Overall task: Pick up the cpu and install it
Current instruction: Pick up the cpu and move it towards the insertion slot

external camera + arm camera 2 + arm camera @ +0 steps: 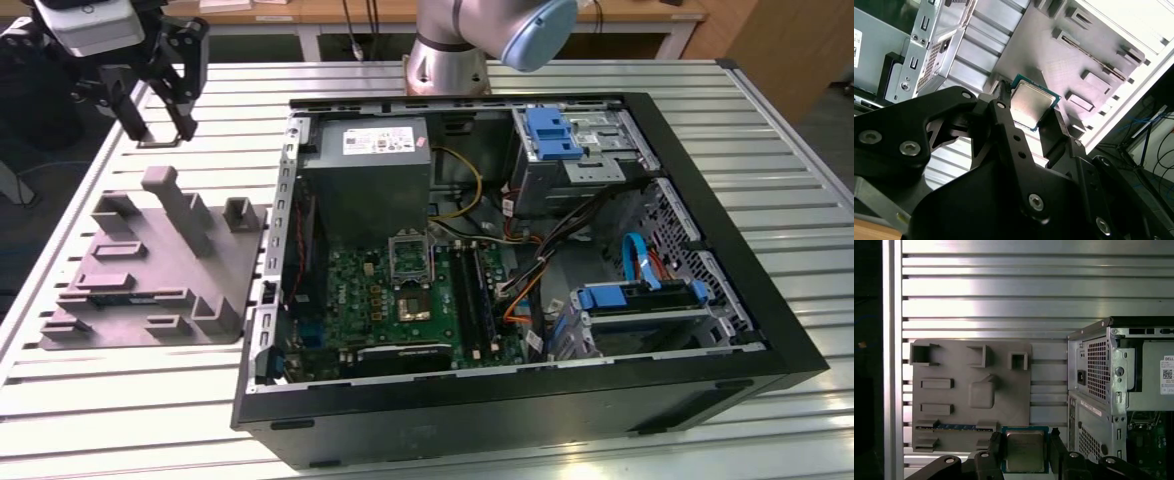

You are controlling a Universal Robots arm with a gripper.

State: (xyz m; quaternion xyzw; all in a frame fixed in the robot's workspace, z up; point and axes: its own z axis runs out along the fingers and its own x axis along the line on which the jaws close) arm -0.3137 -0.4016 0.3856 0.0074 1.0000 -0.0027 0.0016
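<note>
The cpu (1033,104) is a thin square chip with a silvery top and a green edge. In both wrist views it sits clamped between the black fingers (1010,127) of my gripper (1030,107); in the first wrist view the cpu (1025,451) is flat between them. In the exterior view my gripper (158,128) hangs high over the table at the far left, above the back end of the grey tray (147,270). It is well away from the green motherboard's metal-framed socket (410,262), which lies inside the open computer case (507,250).
The grey tray (969,390) with upright posts lies on the slatted aluminium table (120,400), left of the case in the exterior view. Inside the case are a power supply (363,170), cables and blue drive brackets (641,295). The arm's base (447,60) stands behind the case.
</note>
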